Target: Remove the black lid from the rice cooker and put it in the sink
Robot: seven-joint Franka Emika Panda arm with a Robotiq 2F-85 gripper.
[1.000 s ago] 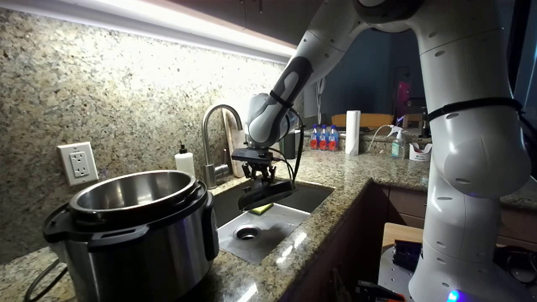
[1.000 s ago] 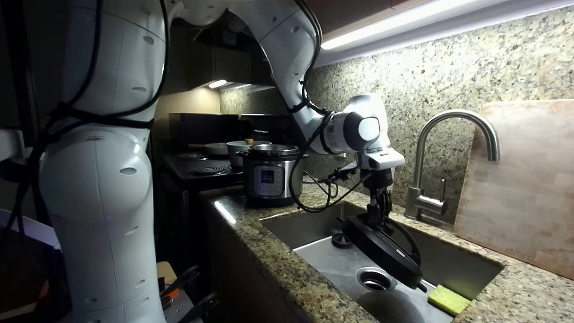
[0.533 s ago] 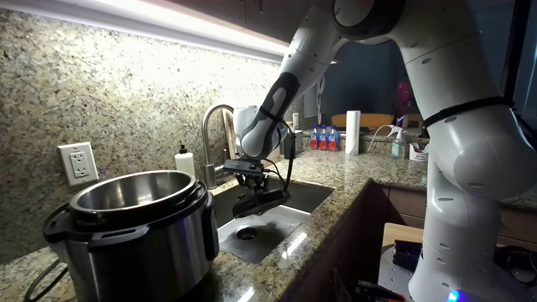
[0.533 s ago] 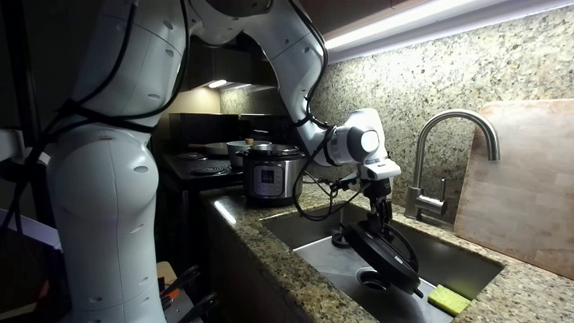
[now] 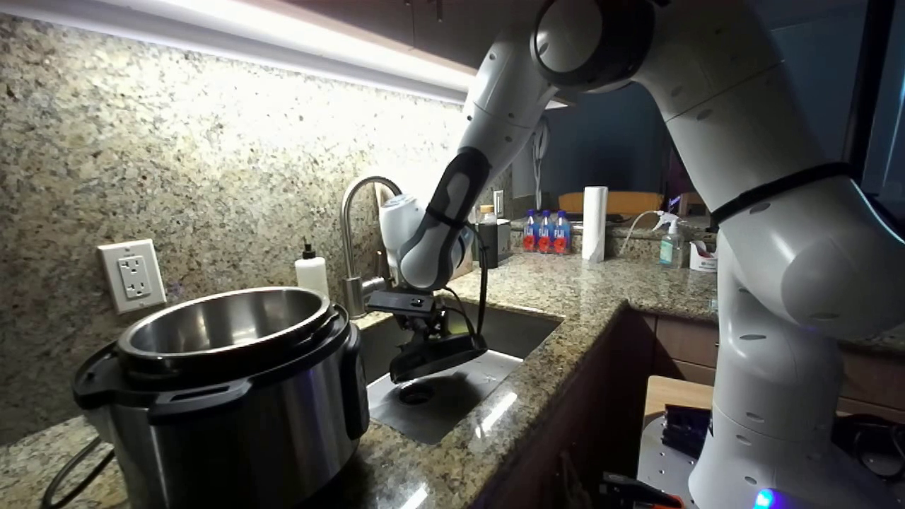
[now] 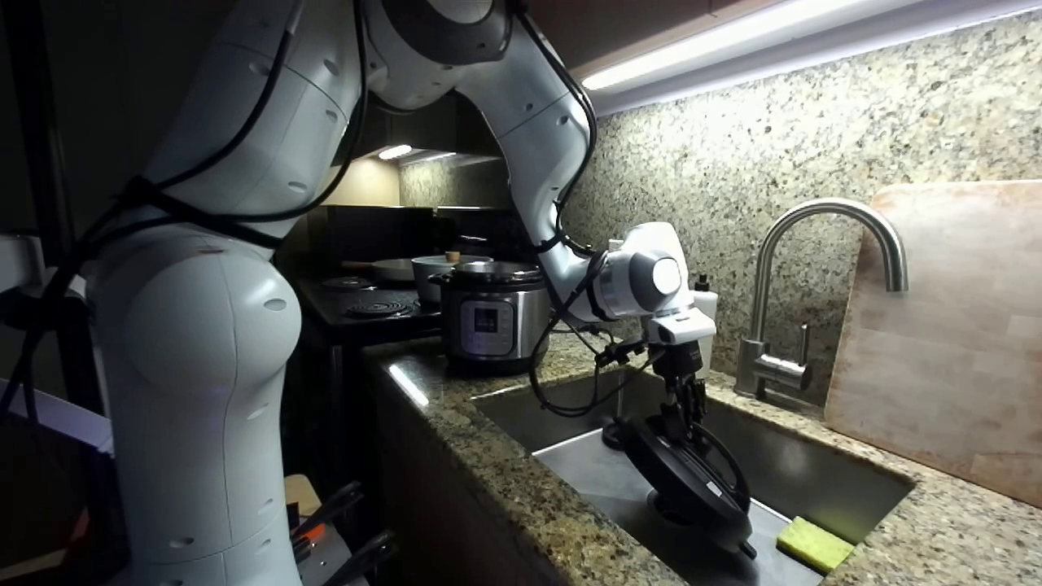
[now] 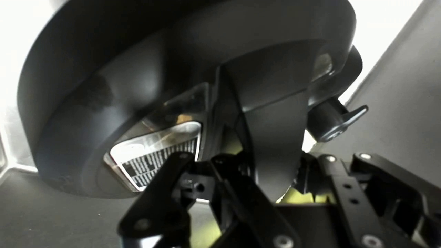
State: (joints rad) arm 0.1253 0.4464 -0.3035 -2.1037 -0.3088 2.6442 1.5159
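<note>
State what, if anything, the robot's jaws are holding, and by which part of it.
The black lid, held by the raised handle across its top.

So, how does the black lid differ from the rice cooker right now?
The black lid hangs tilted from the gripper over the sink; the rice cooker stands upright on the counter. The black lid is shallow, the rice cooker tall. The black lid is nearly all black, while the rice cooker has a brushed steel body. Both are round, with black handles.
</note>
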